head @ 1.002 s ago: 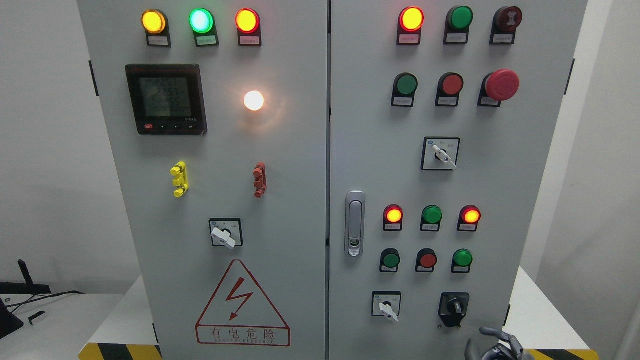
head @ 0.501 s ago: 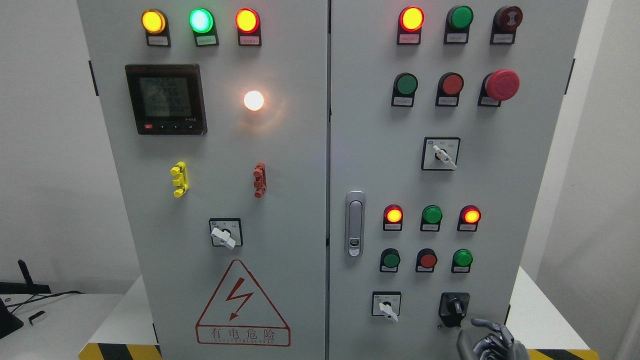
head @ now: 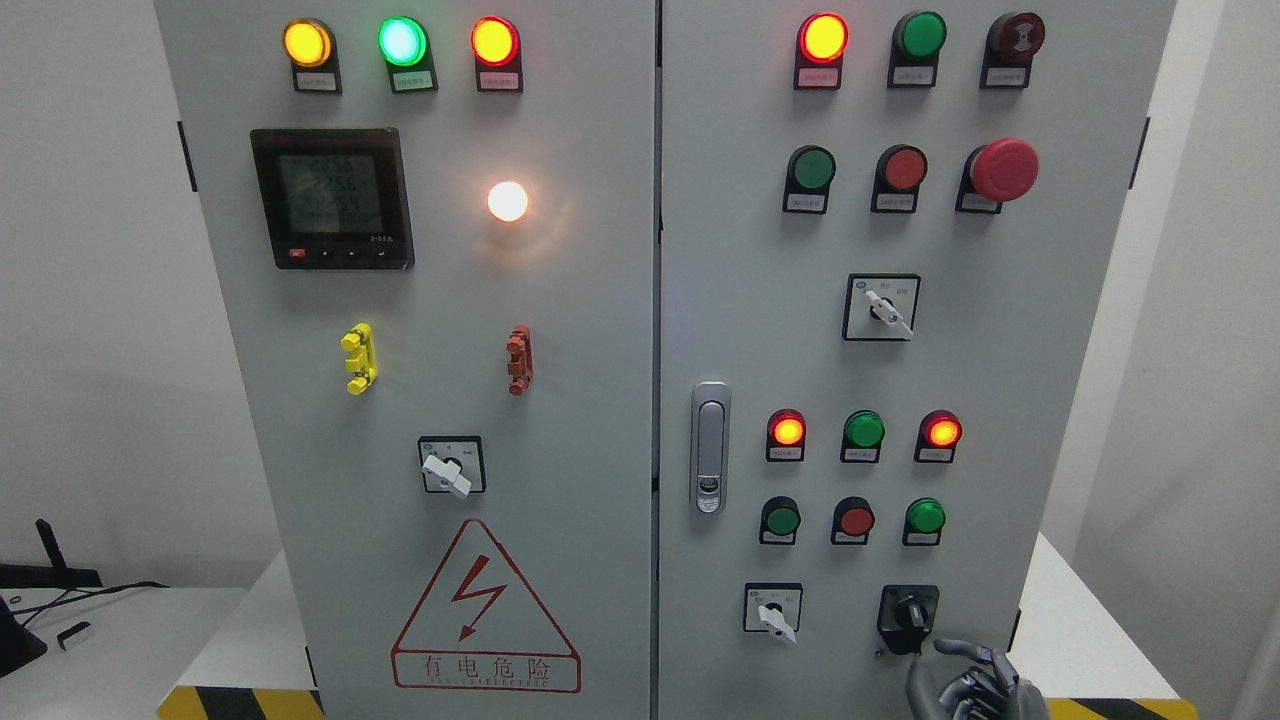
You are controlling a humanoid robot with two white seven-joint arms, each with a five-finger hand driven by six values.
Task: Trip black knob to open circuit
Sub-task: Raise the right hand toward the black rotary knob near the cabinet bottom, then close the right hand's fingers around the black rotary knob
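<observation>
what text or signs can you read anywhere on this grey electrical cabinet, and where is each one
"有电危险": red-bordered triangular lightning-bolt warning sign, low on the left door.
Small line beneath those characters: too blurred to read.
Digits on the black-framed digital meter: lit but too blurred to read.
White label plates under the round indicator lamps and push buttons: too small to read.
Markings on the square rotary switch plates, including around the black knob: too small to read.
</observation>
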